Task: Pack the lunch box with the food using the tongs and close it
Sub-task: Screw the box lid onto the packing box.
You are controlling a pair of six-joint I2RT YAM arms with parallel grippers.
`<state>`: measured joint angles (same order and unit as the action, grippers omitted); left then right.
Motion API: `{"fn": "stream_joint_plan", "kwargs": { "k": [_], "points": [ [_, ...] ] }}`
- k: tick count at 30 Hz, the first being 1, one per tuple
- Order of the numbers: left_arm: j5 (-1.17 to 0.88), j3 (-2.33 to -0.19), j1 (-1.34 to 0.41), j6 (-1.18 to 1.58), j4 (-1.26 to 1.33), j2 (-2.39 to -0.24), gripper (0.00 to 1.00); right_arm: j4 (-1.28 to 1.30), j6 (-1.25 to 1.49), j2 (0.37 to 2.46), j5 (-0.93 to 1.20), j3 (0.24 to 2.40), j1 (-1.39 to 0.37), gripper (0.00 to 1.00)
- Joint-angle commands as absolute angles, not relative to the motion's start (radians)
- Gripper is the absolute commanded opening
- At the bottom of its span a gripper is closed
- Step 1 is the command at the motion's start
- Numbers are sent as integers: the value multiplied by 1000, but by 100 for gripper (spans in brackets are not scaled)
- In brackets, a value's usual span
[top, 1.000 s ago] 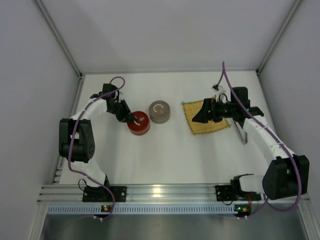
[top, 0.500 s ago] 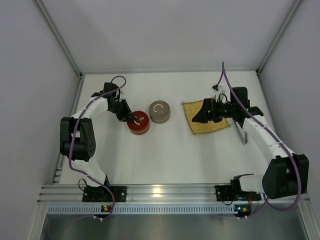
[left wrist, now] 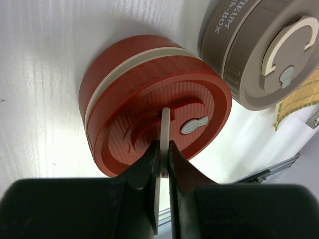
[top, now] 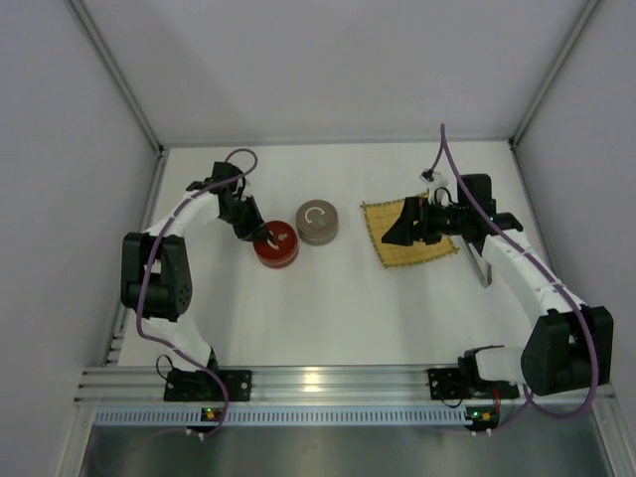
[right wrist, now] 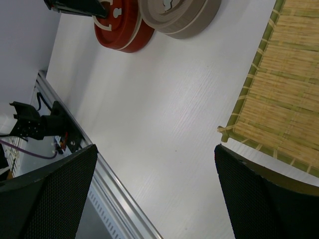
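Left gripper (left wrist: 163, 154) pinches the thin white handle (left wrist: 165, 124) atop the round red ribbed lunch box (left wrist: 149, 89); right gripper (top: 394, 225) hangs wide open over the yellow bamboo mat (right wrist: 294, 99).

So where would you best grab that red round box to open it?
By the thin cream handle standing up on the lid of the red box, from straight above, a finger on each flat face. The rest of the lid is broad and low; the left gripper is pinched on that handle.
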<state>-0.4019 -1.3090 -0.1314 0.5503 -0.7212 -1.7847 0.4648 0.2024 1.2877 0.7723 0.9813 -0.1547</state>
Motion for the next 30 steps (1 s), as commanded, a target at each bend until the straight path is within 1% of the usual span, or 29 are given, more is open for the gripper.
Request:
{"fn": "stream_joint_plan", "kwargs": {
  "k": [1,22,30],
  "points": [
    [-333,-1331,-140,526,-750,-1782,0,428,190,1282,785,986,-135,99],
    [-75,-1316,-253,394,-808,-1793,0,425,190,1287,787,982,-137,99],
    [-11,-1350,-314,276,-854,-1813,0,429,186,1287,792,985,-135,99]
  ]
}}
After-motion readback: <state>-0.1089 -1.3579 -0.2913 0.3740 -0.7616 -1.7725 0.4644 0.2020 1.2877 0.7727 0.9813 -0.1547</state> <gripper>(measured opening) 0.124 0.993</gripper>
